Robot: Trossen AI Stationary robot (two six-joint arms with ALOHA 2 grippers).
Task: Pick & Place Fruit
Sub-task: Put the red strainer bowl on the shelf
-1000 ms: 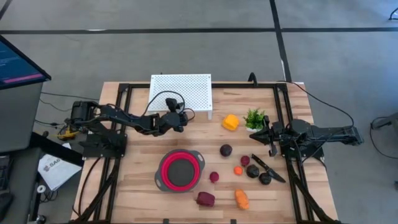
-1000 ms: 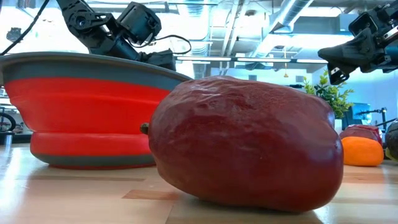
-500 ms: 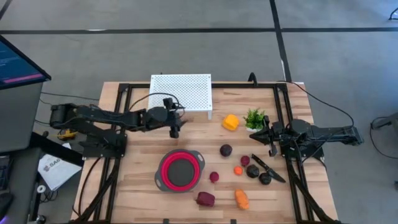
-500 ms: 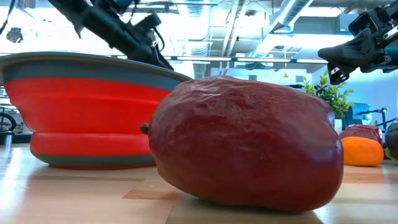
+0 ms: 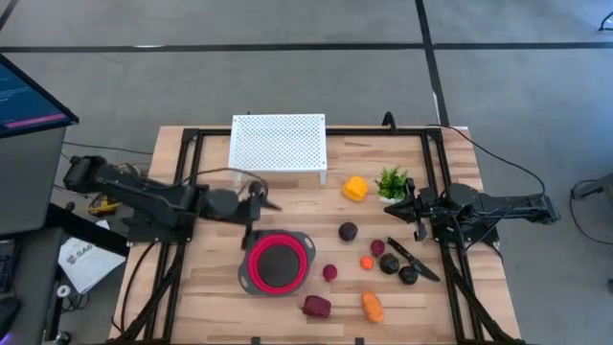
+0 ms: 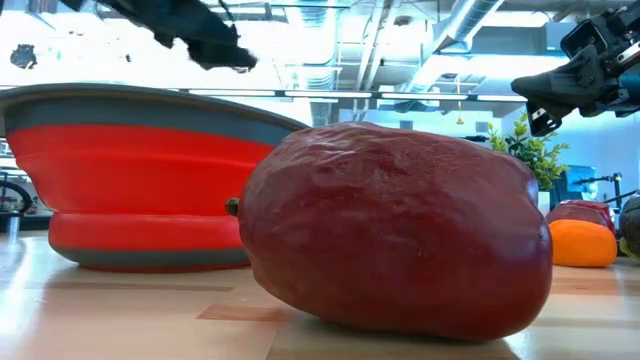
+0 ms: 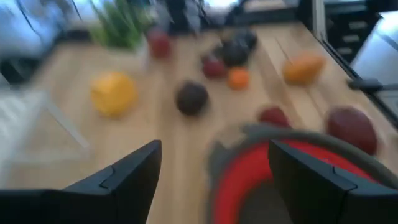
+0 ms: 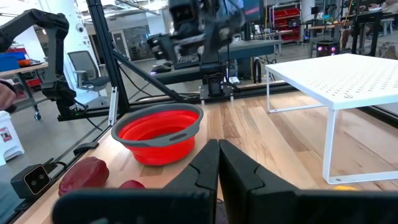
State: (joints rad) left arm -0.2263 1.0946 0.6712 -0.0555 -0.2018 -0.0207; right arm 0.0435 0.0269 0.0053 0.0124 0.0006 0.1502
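Several toy fruits lie on the table's right half: a yellow-orange one (image 5: 355, 188), a dark purple one (image 5: 348, 231), a maroon one (image 5: 377, 247), a small orange one (image 5: 367, 262), two near-black ones (image 5: 389, 264), a red one (image 5: 329, 272), a large maroon one (image 5: 317, 307) (image 6: 395, 235) and an orange one (image 5: 372, 307). My left gripper (image 5: 261, 204) (image 7: 214, 168) is open and empty, above the table by the far-left rim of the red bowl (image 5: 279, 263). My right gripper (image 5: 410, 203) (image 8: 217, 163) is shut and empty, above the table beside the green plant (image 5: 392, 180).
A white perforated rack (image 5: 279, 144) stands at the far edge. A black-handled knife (image 5: 414, 259) lies among the near-black fruits. The bowl stands at the middle near side. Bare wood lies left of the bowl and between the rack and the fruits.
My left gripper has drawn away from the white rack toward the table's near edge and a little left, ending by the bowl's far-left rim. The arm has drawn back and risen behind it. The fruits and the bowl have not moved.
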